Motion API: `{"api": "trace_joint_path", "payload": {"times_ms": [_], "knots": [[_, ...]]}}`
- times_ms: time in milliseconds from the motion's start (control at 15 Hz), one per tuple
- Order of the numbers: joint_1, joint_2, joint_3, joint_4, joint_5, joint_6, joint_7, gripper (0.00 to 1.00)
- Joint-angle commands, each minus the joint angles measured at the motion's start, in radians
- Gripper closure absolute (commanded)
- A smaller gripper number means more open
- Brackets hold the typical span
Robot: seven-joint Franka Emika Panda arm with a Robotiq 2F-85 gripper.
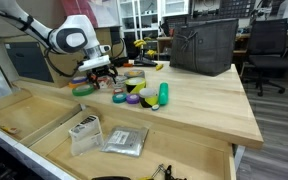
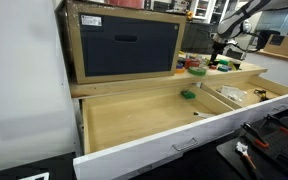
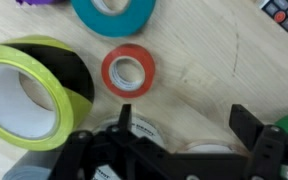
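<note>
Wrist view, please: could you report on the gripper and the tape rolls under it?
Gripper open, holding nothing. Small red tape roll lying flat, untouched. Yellow-black roll and teal roll close beside it.

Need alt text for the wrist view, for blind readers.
The gripper, fingers open, hangs over a wooden tabletop near a red tape roll; a yellow-black tape roll at picture left, a teal tape roll at top.

The wooden table (image 1: pixel 209 105) carries a cluster of tape rolls. In the wrist view a red roll (image 3: pixel 111 72) lies flat on the wood. A yellow-and-black roll (image 3: pixel 44 62) sits just beside it at eight o'clock, and a teal roll (image 3: pixel 114 22) at twelve. In an exterior view a dark basket (image 1: pixel 202 45) stands on the tabletop.
</note>
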Motion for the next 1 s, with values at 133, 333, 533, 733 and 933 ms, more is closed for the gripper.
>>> {"api": "trace_joint_path", "payload": {"times_ms": [133, 333, 533, 733, 933], "knots": [[-0.089, -0.232, -0.01, -0.234, 0.017, 0.039, -0.234, 0.0], [-0.11, -0.343, -0.035, -0.32, 0.062, 0.036, -0.325, 0.0], [-0.09, -0.463, -0.058, -0.426, 0.12, 0.029, -0.441, 0.0], [-0.052, -0.577, -0.092, -0.539, 0.162, 0.033, -0.572, 0.0], [0.006, -0.676, -0.135, -0.642, 0.14, 0.029, -0.659, 0.0]]}}
